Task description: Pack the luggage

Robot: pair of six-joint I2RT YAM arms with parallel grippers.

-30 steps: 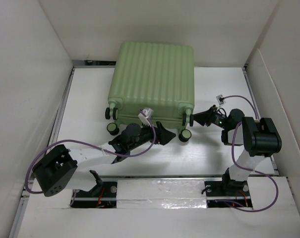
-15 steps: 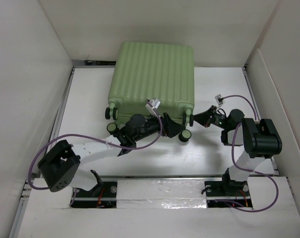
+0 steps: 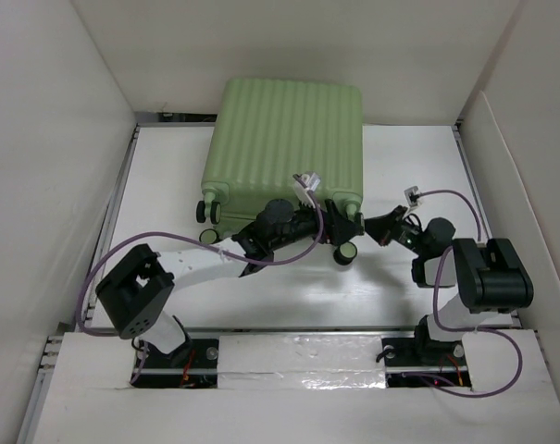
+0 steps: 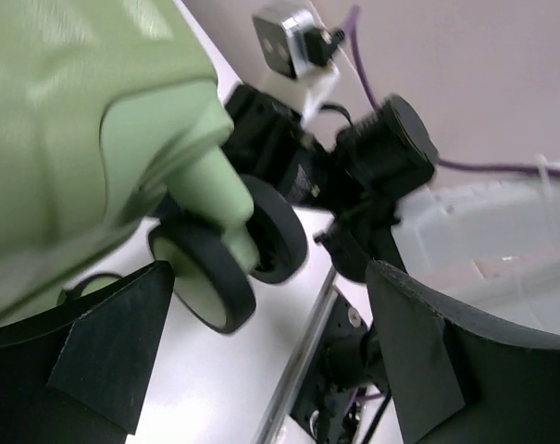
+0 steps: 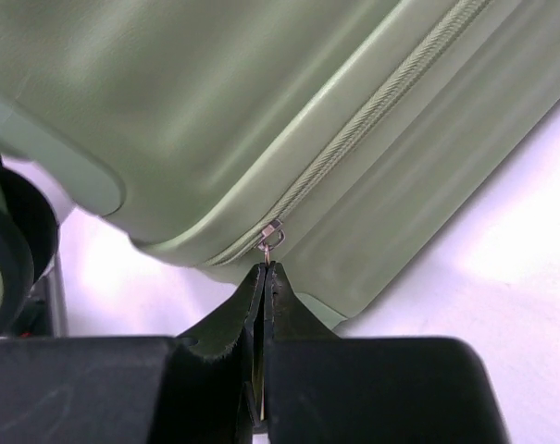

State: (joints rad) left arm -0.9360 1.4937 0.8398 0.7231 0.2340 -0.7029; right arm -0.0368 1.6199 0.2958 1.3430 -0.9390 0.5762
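Luggage (image 3: pixel 284 153) lies flat on the worktop (image 3: pixel 168 185), ribbed shell up, at the far centre, wheel end facing the arm bases. Shell is shut, so I can't see the lining or any contents.

Left pincer (image 4: pixel 270 268) is at the near right corner of the case. It's released, fingers spread wide and gripping nothing. The twin caster wheel (image 4: pixel 210 277) on that corner sits in the gap between the fingers. I can't tell whether either finger touches it.

Right pincer (image 5: pixel 264 277) is on the right side of the case near the same corner, low against the side wall. It's clenched on the zipper pull (image 5: pixel 272 231), with the tab pinched between the fingertips and the slider just clear of them.

Zipper track (image 5: pixel 381 111) looks meshed on the stretch running away from the slider. The short run toward the corner is too thin to read in the wrist view.

My read on progress: loading and lid-down are done, and we're in the zip-up stage. What's left is dragging the slider along the rest of the seam, with the left arm likely bracing the corner. How much seam is unzipped, I can't say from here.
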